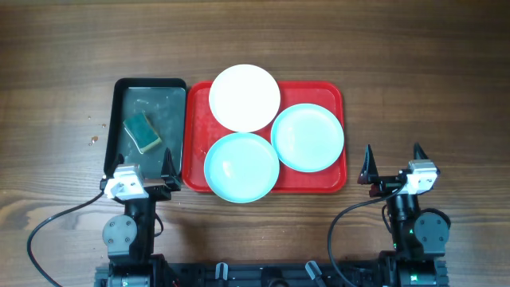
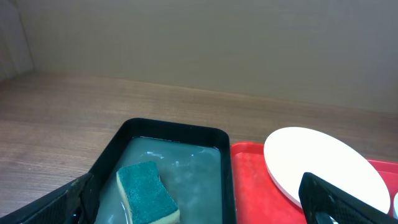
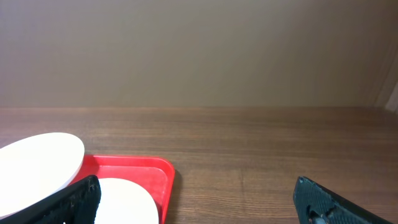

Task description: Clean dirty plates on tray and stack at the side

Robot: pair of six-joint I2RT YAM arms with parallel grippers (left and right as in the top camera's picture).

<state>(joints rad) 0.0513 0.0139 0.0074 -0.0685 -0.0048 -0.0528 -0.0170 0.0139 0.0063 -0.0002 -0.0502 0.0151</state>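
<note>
The red tray (image 1: 331,94) lies mid-table and holds three plates. The white plate (image 1: 245,96) sits at its far left, overlapping the rim. One turquoise plate (image 1: 307,136) is at the right, the other turquoise plate (image 1: 241,167) at the front, overhanging the near rim. My left gripper (image 1: 148,171) is open and empty at the near end of the black tray (image 1: 121,96). My right gripper (image 1: 392,163) is open and empty, right of the red tray. In the left wrist view I see the white plate (image 2: 323,163); in the right wrist view the white plate (image 3: 37,165) and a turquoise plate (image 3: 124,200).
The black tray holds shallow water and a green-and-yellow sponge (image 1: 142,131), also seen in the left wrist view (image 2: 146,194). Bare wooden table (image 1: 430,88) lies right of the red tray. A wall rises behind the table (image 3: 199,50).
</note>
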